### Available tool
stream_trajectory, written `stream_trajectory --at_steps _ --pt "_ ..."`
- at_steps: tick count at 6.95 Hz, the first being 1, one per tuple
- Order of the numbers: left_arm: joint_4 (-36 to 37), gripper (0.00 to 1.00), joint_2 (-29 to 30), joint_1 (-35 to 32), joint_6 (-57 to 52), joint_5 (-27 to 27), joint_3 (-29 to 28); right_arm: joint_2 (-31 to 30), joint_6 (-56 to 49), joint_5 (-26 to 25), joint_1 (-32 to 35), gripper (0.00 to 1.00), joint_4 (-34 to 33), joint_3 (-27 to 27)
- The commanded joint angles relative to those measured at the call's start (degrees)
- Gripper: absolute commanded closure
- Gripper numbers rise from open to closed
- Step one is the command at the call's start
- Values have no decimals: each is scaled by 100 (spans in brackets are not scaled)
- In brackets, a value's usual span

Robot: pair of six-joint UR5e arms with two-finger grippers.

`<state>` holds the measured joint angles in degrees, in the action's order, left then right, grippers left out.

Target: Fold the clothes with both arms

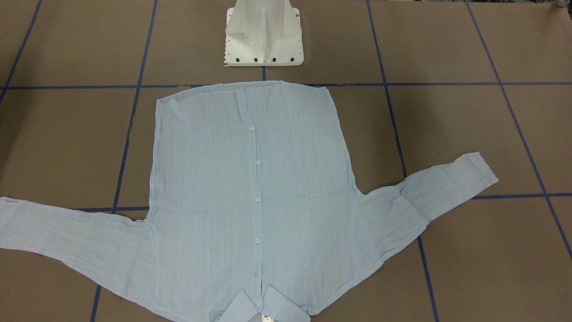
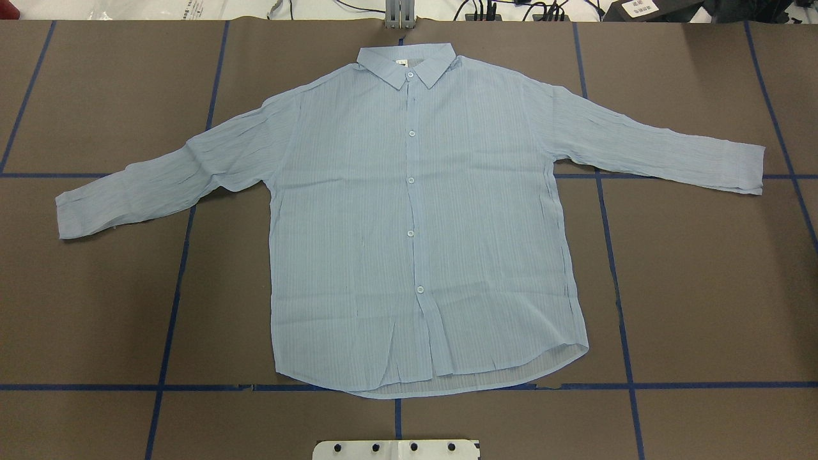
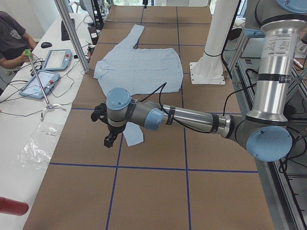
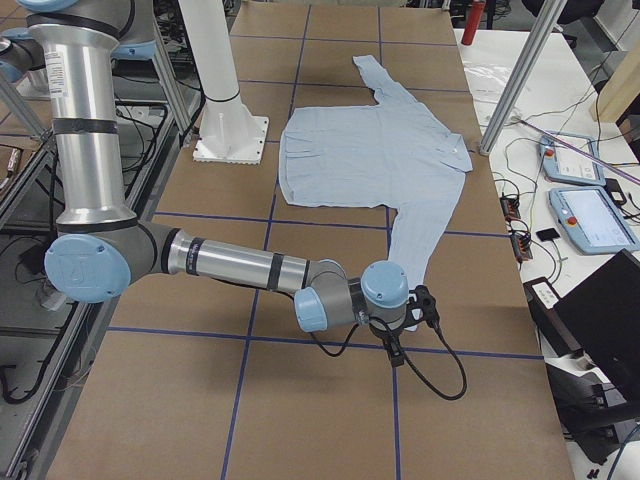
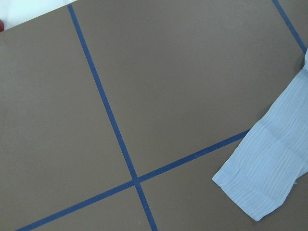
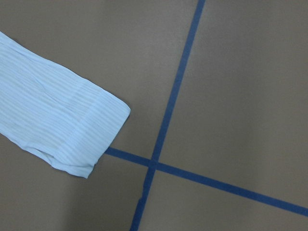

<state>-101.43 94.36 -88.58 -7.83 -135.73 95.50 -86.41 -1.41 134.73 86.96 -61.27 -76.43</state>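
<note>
Closest to the robot, the white pedestal base (image 1: 263, 40) stands on the brown table (image 2: 703, 287), which is marked with blue tape lines (image 2: 615, 255). Just beyond the base lies the light-blue shirt (image 2: 409, 223), spread flat with the front up and the white buttons (image 2: 411, 180) closed. Its hem (image 2: 409, 390) is the part nearest to the base and its collar (image 2: 406, 61) reaches the far edge of the table. Both sleeves are stretched out to the sides and slant a little back toward the robot.

The left arm (image 3: 192, 117) has its upper part upright, bends at the elbow and reaches nearly level out over the table, away from the robot. Its wrist is turned downward, so the left gripper (image 3: 109, 140) hangs above the table near the left cuff (image 5: 262, 178), apart from it. The claw shows only from the side, and I cannot tell if its fingers are apart or pressed together.

The right arm (image 4: 240, 265) has the same pose on the other side: upright upper part, bent elbow, forearm nearly level, wrist pointing down. The right gripper (image 4: 393, 350) hangs above the table close to the right cuff (image 6: 91, 125), beside a crossing of the tape lines. For this claw as well I cannot tell whether it is released or clenched
</note>
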Motion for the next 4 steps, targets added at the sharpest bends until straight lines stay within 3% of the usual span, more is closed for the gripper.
stream_trajectory --at_steps 1,3,4 --pt "-52 0 38 -2 -17 -6 30 220 343 -61 -459 0 422 129" --pt "-79 0 56 7 -8 -6 39 492 343 -70 -636 0 475 338" --pt "-174 0 56 7 -8 -6 30 537 343 -113 -698 0 858 531"
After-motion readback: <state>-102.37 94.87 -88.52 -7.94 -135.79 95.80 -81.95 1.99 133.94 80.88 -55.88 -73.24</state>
